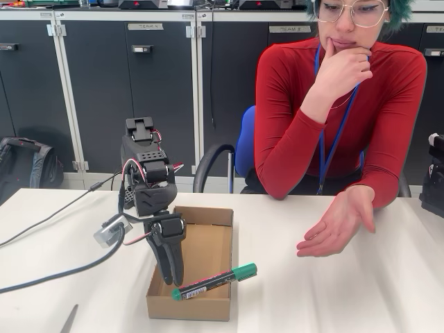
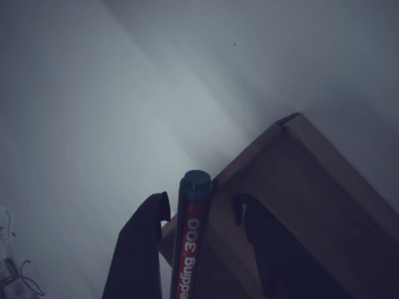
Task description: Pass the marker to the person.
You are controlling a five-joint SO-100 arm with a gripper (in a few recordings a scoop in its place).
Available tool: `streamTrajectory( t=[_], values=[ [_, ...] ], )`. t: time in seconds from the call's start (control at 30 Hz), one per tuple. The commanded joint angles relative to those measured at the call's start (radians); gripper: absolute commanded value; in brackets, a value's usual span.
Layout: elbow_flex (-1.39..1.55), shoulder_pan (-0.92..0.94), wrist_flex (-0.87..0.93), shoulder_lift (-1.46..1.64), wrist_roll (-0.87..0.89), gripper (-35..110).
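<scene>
The marker (image 1: 215, 280) lies tilted over the front right part of an open cardboard box (image 1: 208, 243), its green cap past the box's right wall and its other end down by my fingertips. My gripper (image 1: 172, 279) reaches down over the box. In the wrist view the marker (image 2: 190, 249), with its red label, runs between my two dark fingers (image 2: 140, 249), and a gap shows on its right side; the gripper (image 2: 201, 199) is open above it. The person (image 1: 333, 118) in red sits behind the table, one hand (image 1: 338, 225) held out palm up on the table to the right.
Cables (image 1: 55, 267) trail over the white table (image 1: 312, 298) to the left of the arm. A grey metal tip (image 1: 69, 319) pokes in at the bottom left edge. Dark cabinets (image 1: 139, 90) stand behind, and a black device (image 1: 433, 177) is at the right edge.
</scene>
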Motion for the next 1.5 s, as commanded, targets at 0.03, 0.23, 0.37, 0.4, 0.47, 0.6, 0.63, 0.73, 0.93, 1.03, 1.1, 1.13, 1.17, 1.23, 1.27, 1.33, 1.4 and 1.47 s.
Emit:
streamTrajectory(
  t=[0.03, 0.23, 0.37, 0.4, 0.47, 0.6, 0.63, 0.73, 0.93, 1.03, 1.1, 1.13, 1.17, 1.23, 1.27, 1.33, 1.4, 1.47],
  values=[
    [-0.066, -0.04, -0.043, 0.011, -0.015, 22],
    [-0.104, -0.097, -0.041, -0.008, 0.006, 21],
    [-0.12, -0.118, -0.052, -0.015, 0.008, 21],
    [-0.123, -0.121, -0.055, -0.02, 0.005, 21],
    [-0.137, -0.129, -0.055, -0.035, -0.006, 21],
    [-0.146, -0.141, -0.052, -0.057, -0.018, 22],
    [-0.143, -0.143, -0.052, -0.06, -0.018, 22],
    [-0.155, -0.147, -0.043, -0.078, -0.021, 23],
    [-0.175, -0.144, -0.032, -0.104, -0.02, 23],
    [-0.183, -0.137, -0.041, -0.114, -0.025, 22],
    [-0.181, -0.133, -0.044, -0.114, -0.023, 20],
    [-0.179, -0.132, -0.048, -0.114, -0.023, 21],
    [-0.176, -0.13, -0.052, -0.114, -0.026, 21],
    [-0.176, -0.129, -0.054, -0.114, -0.028, 20],
    [-0.175, -0.127, -0.054, -0.114, -0.028, 18],
    [-0.17, -0.124, -0.055, -0.107, -0.026, 13],
    [-0.16, -0.121, -0.06, -0.101, -0.028, 11],
    [-0.153, -0.12, -0.064, -0.098, -0.035, 10]
  ],
)
